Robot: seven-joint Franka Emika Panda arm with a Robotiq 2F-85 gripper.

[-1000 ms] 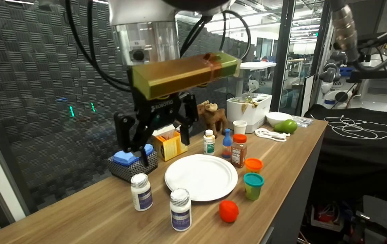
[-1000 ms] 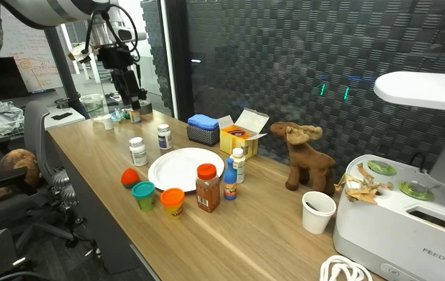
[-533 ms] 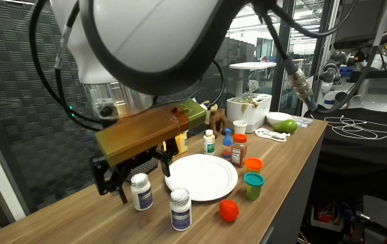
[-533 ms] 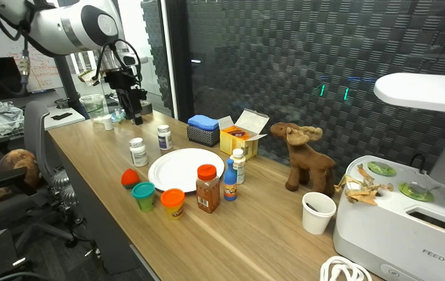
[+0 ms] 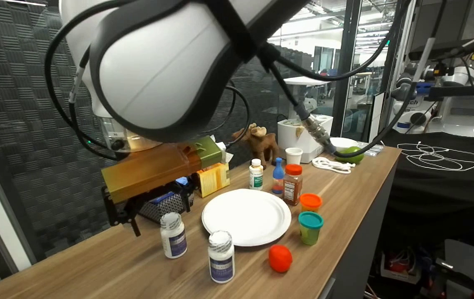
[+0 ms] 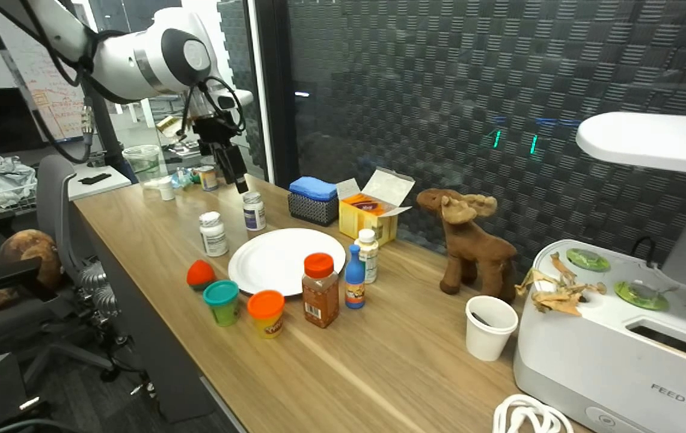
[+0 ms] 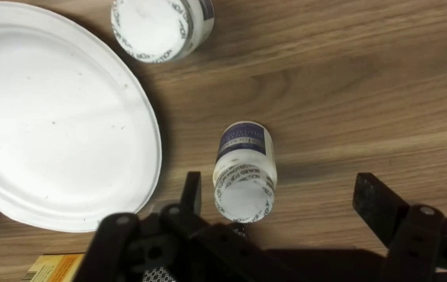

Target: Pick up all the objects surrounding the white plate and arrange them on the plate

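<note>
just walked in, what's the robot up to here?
The gripper hovers, jaws open and holding nothing, close to a white pill bottle, which the wrist view shows between the jaws. That bottle looks like the likely next pick. A second pill bottle, a red-orange ball, a teal-lidded cup, an orange-lidded cup, a red-capped jar, a blue bottle and a green-labelled bottle sit around the white plate; none is on it yet.
</note>
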